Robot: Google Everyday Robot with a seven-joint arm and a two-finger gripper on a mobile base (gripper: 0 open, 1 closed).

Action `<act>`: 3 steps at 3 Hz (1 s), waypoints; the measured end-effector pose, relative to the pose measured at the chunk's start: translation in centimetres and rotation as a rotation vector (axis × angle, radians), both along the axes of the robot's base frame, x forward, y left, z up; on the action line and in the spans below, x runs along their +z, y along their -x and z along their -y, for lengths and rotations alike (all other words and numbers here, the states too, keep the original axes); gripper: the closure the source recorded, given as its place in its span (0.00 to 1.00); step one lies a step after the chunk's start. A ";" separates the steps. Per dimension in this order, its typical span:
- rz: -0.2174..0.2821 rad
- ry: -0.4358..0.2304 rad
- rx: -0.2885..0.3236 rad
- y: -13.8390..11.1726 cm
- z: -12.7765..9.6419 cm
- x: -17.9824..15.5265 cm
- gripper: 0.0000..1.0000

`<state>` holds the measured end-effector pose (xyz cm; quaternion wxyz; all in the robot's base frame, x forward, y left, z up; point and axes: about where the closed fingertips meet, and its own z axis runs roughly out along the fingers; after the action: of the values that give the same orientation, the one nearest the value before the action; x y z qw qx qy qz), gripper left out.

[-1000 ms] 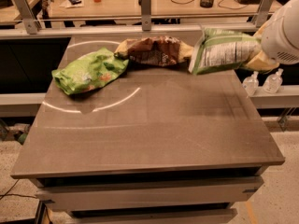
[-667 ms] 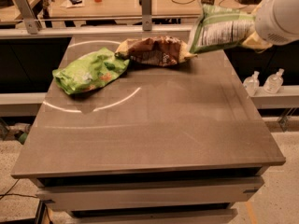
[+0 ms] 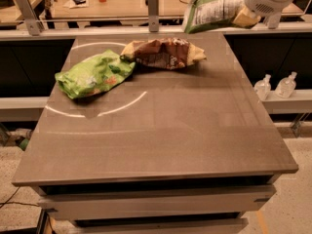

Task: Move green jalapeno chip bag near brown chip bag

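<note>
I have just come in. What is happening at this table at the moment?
A one-arm robot holds the green jalapeno chip bag in its hand, raised in the air over the far right edge of the table. The brown chip bag lies on the table just below it. A lime-green bag lies right beside the brown one. The held bag is not yet set down.

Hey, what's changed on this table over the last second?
The hand, gripping the green jalapeno chip bag by its right end, has lifted it higher, toward the far edge of the table, above and right of the brown chip bag. Nothing was let go. The brown chip bag and the lime-green bag lie where they were.
</note>
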<state>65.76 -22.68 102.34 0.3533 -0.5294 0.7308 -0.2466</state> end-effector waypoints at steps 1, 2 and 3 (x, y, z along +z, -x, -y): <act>-0.110 -0.021 0.049 -3.1 -2.6 -2.8 1.00; -0.221 -0.031 0.089 -4.8 -5.2 -6.5 1.00; -0.326 -0.042 0.109 -5.6 -6.8 -10.4 1.00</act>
<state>71.41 -15.87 91.93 0.2542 -0.5938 0.7535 -0.1226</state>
